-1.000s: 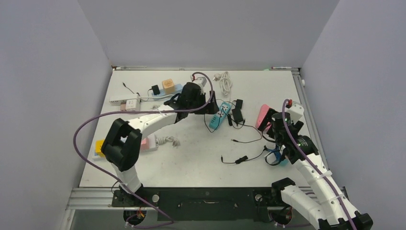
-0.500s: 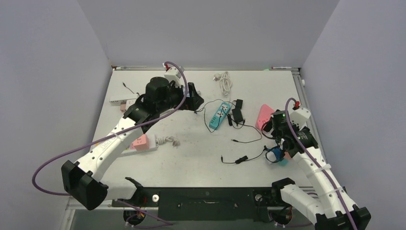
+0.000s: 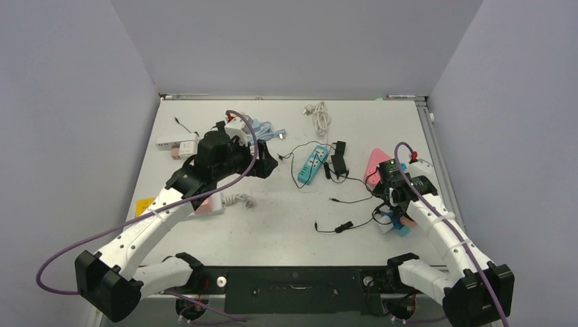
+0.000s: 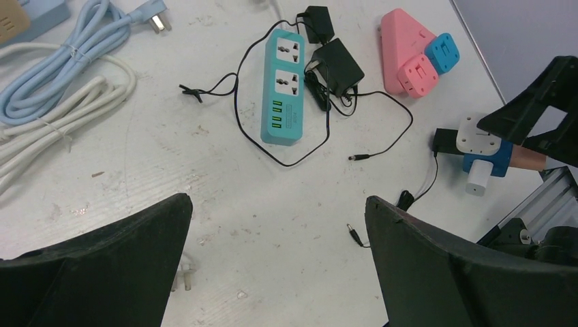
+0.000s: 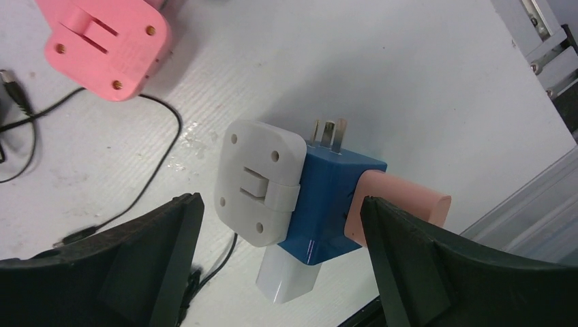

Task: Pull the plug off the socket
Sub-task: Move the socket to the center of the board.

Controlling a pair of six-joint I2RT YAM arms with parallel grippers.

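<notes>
The right gripper (image 5: 279, 201) is hanging wide open over the blue cube-shaped plastic socket adapter (image 5: 337, 197), one finger on each side of it, and it's not pinching anything. The adapter is lying on the white table (image 5: 422, 82) near the right edge. A white rounded square plug (image 5: 259, 184) is sitting pushed onto one face, a pale pink plug (image 5: 409, 204) is poking out the opposite side, and a small white block (image 5: 283, 283) is sticking out at the bottom. I can't tell whether the finger by the pink one is touching it. The left gripper (image 4: 277, 201) is also spread open and holding nothing. It's hovering above bare table, well apart from the cube, with a teal plastic power strip (image 4: 283, 88) lying out ahead of it.
</notes>
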